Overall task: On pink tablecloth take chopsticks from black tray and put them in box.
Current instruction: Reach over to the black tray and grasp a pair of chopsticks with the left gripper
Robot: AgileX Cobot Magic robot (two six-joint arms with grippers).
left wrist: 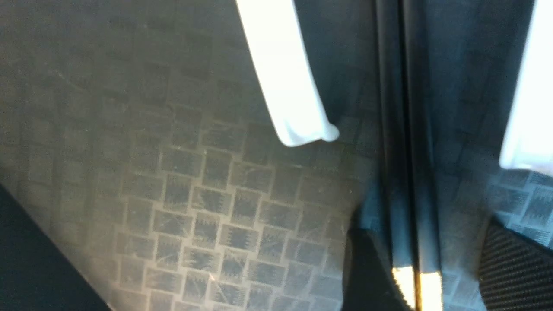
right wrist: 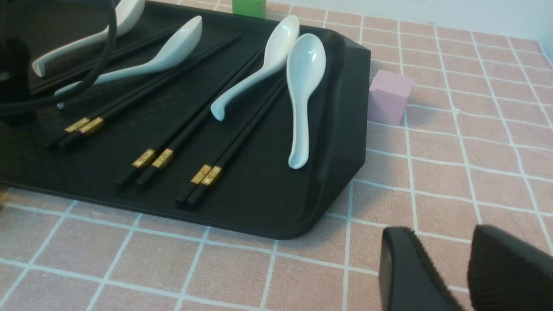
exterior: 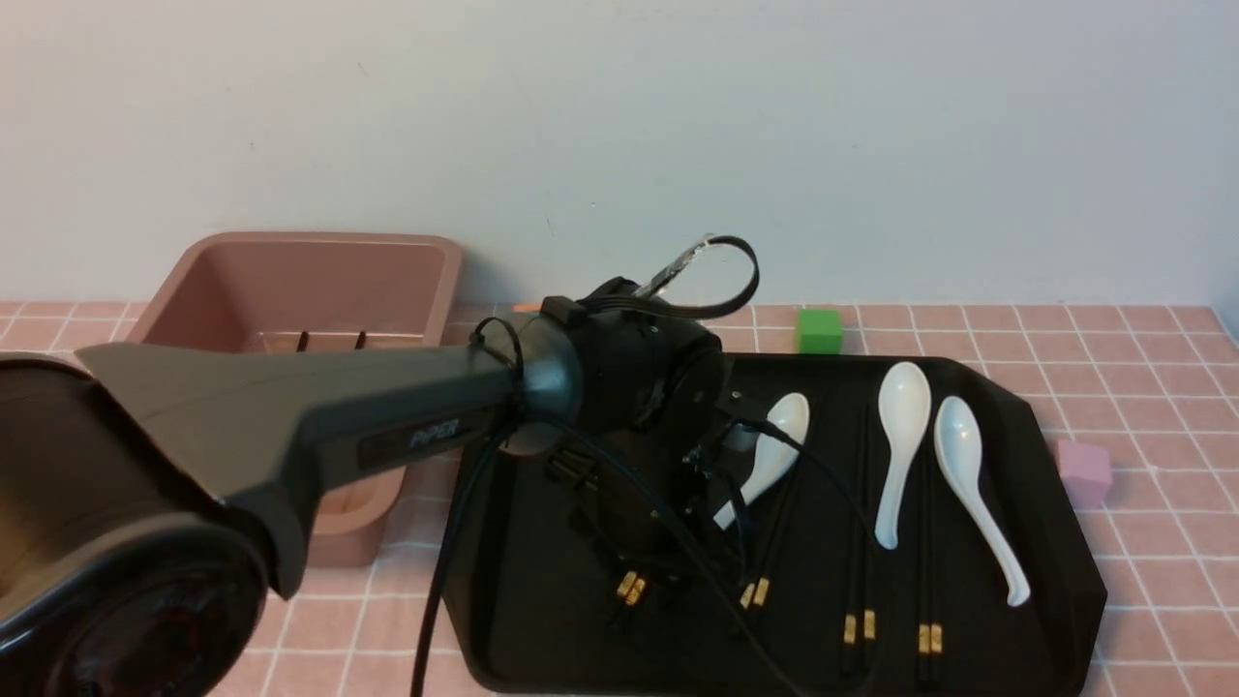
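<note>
Over the left part of the black tray, you had the left gripper down low with its fingers spread apart. One pair of chopsticks lay flat on the tray floor between them. That pair's gold bands sat right in the gap, and the pair was not lifted. In the left wrist view, two of the white ceramic spoons showed their handle ends, one on each side of that pair.

You could count three more pairs further toward the tray's right edge. All had their gold bands toward the near edge, with spoons lying among them, bowls toward the far edge. The left arm reached across from the near left and hid part of the tray's left side.

Your box stood at the far left of the pink tablecloth, just beside the tray's left edge and apart from it. Two dark stick ends showed against its far inner wall.

Your right gripper hovered above the tablecloth, off the tray's near right corner. Its fingers were parted by a narrow gap, and it held no object.

A green cube sat on the cloth just past the tray's far edge. A pink cube sat just off its right edge.
</note>
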